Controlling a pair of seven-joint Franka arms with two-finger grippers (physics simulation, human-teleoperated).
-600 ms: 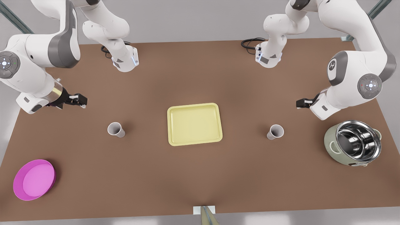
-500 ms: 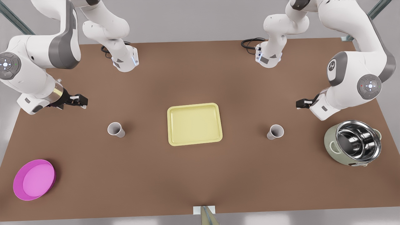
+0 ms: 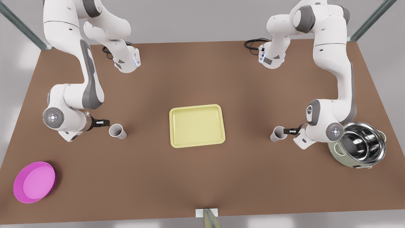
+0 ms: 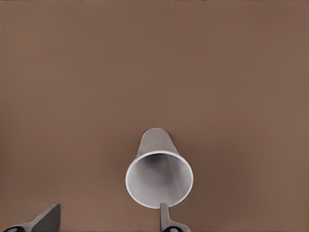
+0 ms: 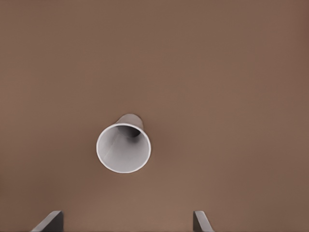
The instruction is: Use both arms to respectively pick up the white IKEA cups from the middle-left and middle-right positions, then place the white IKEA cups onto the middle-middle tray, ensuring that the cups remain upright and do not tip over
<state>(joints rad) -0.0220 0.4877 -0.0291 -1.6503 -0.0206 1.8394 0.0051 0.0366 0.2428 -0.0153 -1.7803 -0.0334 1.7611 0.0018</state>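
— What's the surface like from your end?

— I see a brown table point(image 3: 202, 177) against grey surroundings, the tray point(image 3: 197, 125) mid-table, a pink plate point(image 3: 34, 181) and steel pot point(image 3: 360, 145) at its near corners.

— And the arms?

— Both bent low. The left gripper point(image 3: 105, 122) sits just beside its upright cup point(image 3: 117, 131), fingers point(image 4: 166, 220) spread. The right gripper point(image 3: 289, 130) is by the other cup point(image 3: 278, 133), fingers point(image 5: 200, 221) wide apart.

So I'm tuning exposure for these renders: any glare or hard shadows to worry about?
Front view: bright highlights only inside the steel pot; the table is evenly lit, slightly lighter around the tray, with faint shadows. Both wrist views: flat light, each cup casting barely any shadow.
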